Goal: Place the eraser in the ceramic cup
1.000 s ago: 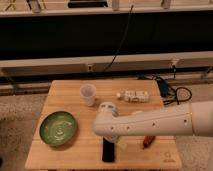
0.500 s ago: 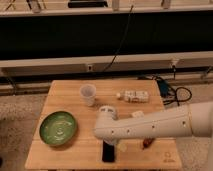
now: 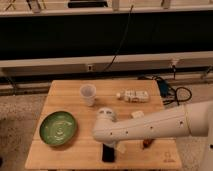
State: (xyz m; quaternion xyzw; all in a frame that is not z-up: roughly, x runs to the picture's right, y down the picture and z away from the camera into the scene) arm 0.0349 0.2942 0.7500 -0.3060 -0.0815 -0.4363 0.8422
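Note:
The eraser, a flat black block, lies on the wooden table near its front edge. The ceramic cup, small and white, stands upright at the back middle of the table, well apart from the eraser. My white arm reaches in from the right. Its gripper hangs down right over the eraser's top end, which it partly hides.
A green plate lies at the front left. A whitish bottle lies on its side at the back right. A brown elongated object pokes out under my arm, right of the eraser. Cables lie on the floor to the right.
The arm has stayed almost in place over the eraser, shifting only slightly. The eraser, cup and plate have not moved.

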